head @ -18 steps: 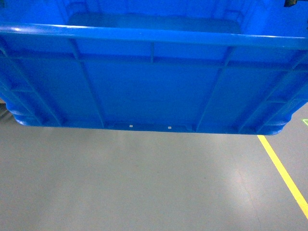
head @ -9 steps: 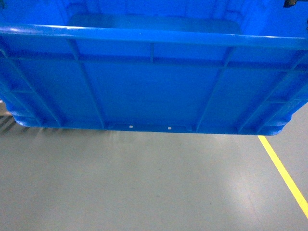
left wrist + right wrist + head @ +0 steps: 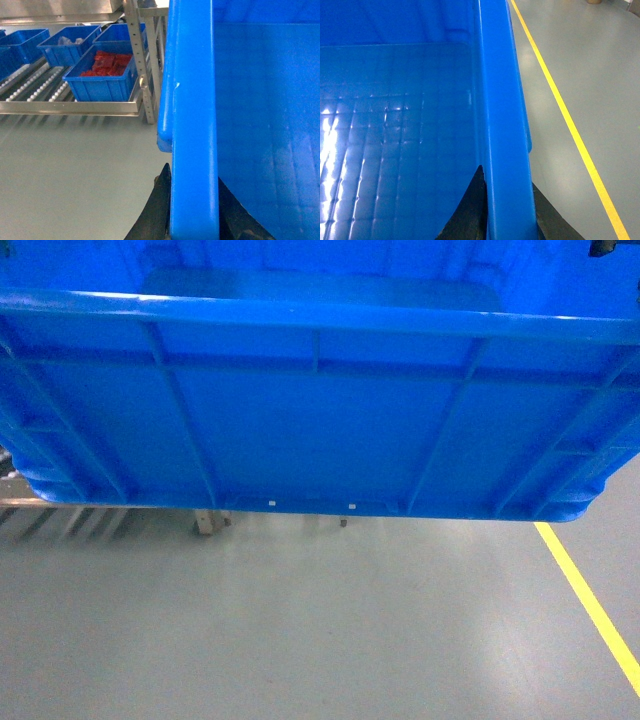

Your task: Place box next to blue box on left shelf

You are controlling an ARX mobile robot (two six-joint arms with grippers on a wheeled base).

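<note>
**Crate carried toward the roller rack, clamped on both side rims**

Held high and level in front of the head camera: the box [image 3: 320, 400], filling the upper half of that view, carried clear of the grey floor [image 3: 300, 630], so no dragging. Clamped at opposite side rims for balance. At 6 o'clock in the left wrist view, the left gripper [image 3: 192, 210] with one dark finger on each side of the thick rim, closed on it. Same at 6 o'clock in the right wrist view: the right gripper [image 3: 507, 210] straddling and pinching the other rim. Seemingly empty inside.

At 10 o'clock in the left wrist view, the left shelf [image 3: 45, 87], its white rollers bearing a blue bin with red contents [image 3: 102, 75] and more blue bins behind; open rollers to its left, a likely landing spot.

Against the earlier head frames: new at 8 o'clock under the crate's bottom lip, blurred rack rails and a foot, formerly bare floor. Yellow floor line [image 3: 590, 605] at 4 o'clock barely shifted. Judged: approach under way, placement not yet begun.
</note>
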